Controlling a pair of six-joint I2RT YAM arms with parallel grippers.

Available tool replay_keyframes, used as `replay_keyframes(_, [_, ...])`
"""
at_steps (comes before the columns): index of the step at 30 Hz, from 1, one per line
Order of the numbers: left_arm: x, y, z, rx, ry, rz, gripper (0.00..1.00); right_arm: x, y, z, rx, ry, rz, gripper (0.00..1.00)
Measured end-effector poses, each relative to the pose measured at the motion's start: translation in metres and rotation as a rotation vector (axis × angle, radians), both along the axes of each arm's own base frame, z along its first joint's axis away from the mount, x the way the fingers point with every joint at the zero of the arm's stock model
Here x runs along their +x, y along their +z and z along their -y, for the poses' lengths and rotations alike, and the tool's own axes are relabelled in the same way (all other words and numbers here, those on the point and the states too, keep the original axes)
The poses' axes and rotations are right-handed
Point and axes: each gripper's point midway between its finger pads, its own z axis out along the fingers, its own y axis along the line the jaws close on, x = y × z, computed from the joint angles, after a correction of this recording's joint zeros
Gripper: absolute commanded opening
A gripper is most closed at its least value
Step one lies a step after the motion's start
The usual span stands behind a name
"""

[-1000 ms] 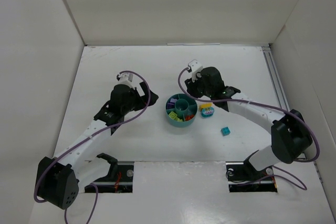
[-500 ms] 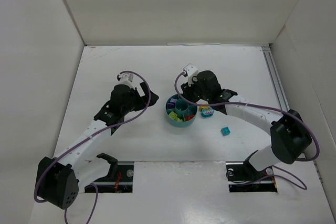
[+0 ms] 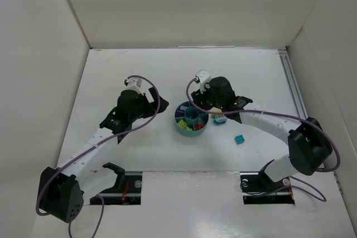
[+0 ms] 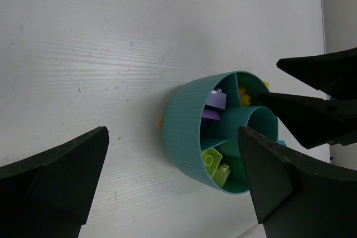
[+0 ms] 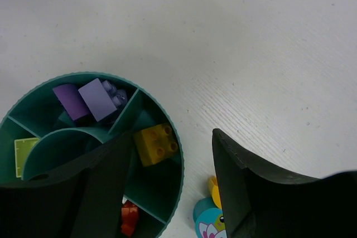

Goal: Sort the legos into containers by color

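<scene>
The round teal dish sits mid-table between both arms. In the right wrist view its wedges hold purple bricks, a yellow brick, a red brick and a yellow-green brick. My right gripper is open and empty, over the dish's right rim. A teal printed piece with a yellow bit lies just outside the dish. A teal brick lies further right. My left gripper is open and empty, left of the dish.
White walls enclose the table on the left, back and right. A metal rail runs along the right edge. The right gripper's black fingers show beyond the dish in the left wrist view.
My right gripper has shifted left, from beside the loose pieces to over the dish's right rim. The left arm has not moved.
</scene>
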Motion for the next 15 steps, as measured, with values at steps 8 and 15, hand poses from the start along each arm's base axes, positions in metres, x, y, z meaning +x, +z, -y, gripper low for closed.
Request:
replay_keyframes(8, [-0.003,0.0,0.0,0.003,-0.014,0.007,1.0,-0.008,0.027,0.003,0.052,0.006,0.047,0.68])
replay_keyframes(15, [-0.024,0.012,0.039,0.066,-0.208,0.083,1.0,-0.016,0.064,0.039,0.104,-0.056,0.11,0.77])
